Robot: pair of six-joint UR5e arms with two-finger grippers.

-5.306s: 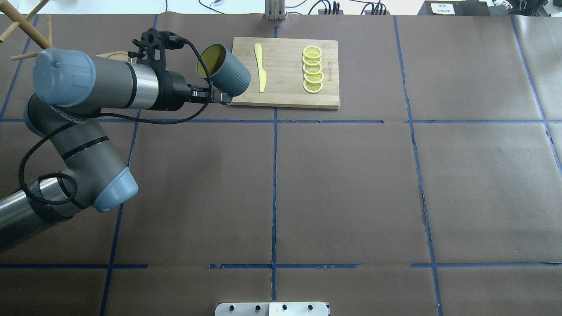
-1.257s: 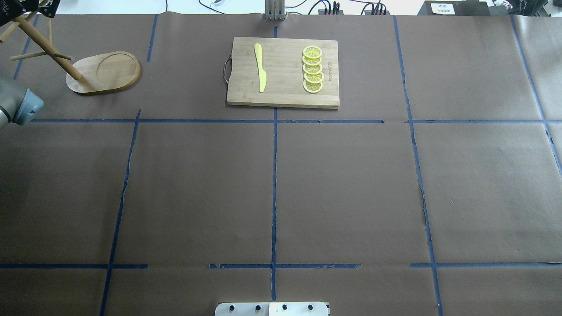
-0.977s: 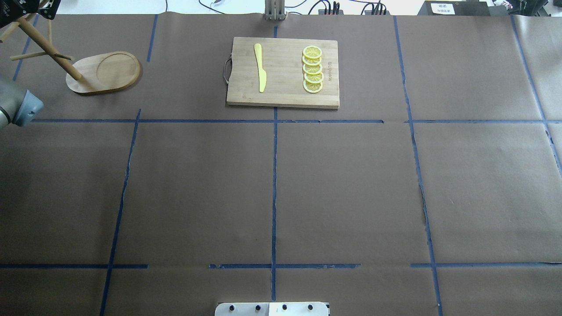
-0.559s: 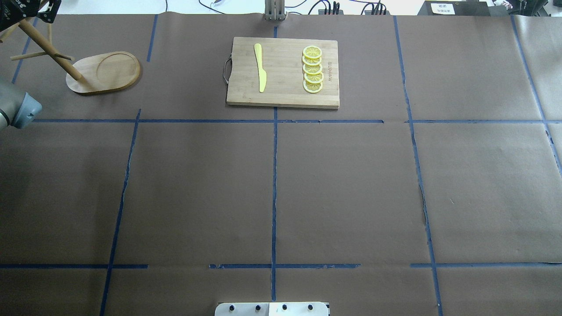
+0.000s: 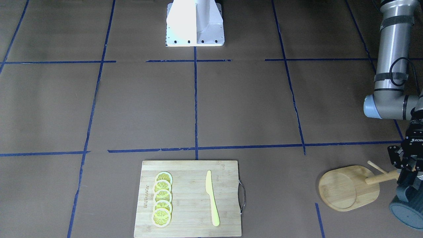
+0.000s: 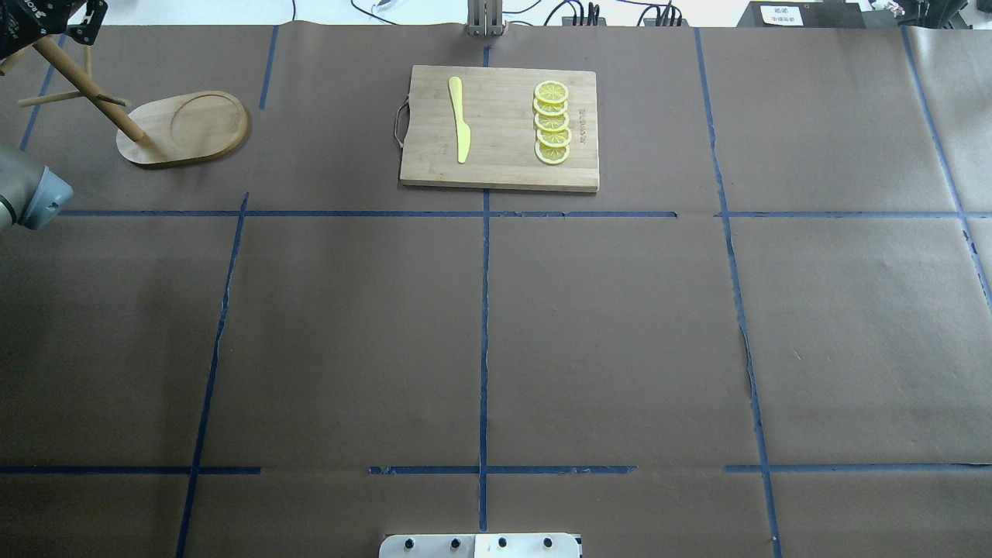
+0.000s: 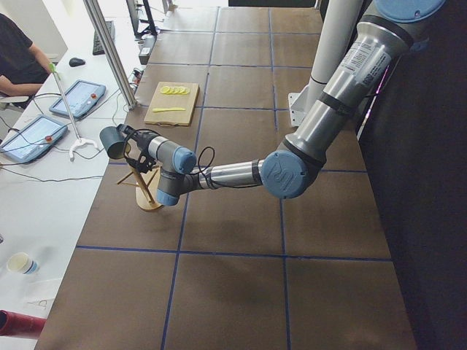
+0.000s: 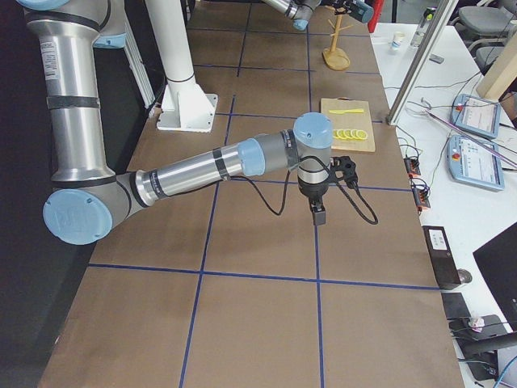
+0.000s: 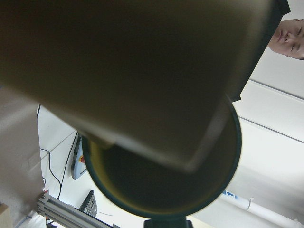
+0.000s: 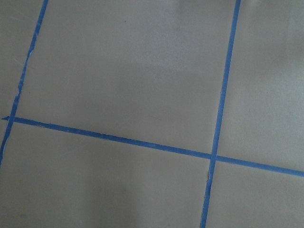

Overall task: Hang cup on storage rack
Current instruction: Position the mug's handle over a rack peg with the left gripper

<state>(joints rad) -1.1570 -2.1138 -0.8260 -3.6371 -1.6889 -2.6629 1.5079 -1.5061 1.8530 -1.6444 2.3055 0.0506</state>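
Note:
The cup is dark blue-grey and is held in the air at the view's right edge, just beyond the storage rack's wooden base. My left gripper is above the cup and looks shut on its handle, level with the rack's slanted pegs. In the left wrist view the cup's yellow-green inside shows behind a blurred wooden part of the rack. In the exterior left view the cup hangs high beside the rack. My right gripper points down over bare table; I cannot tell whether it is open.
A rectangular cutting board lies at the table's far middle with a yellow knife and a row of lemon slices. The robot's white base stands at the near edge. A person sits at a desk past the rack's end.
Five seconds ago my left gripper held the cup beside the cutting board; the arm has since swung left to the rack. In the last second it has only drifted slightly left.

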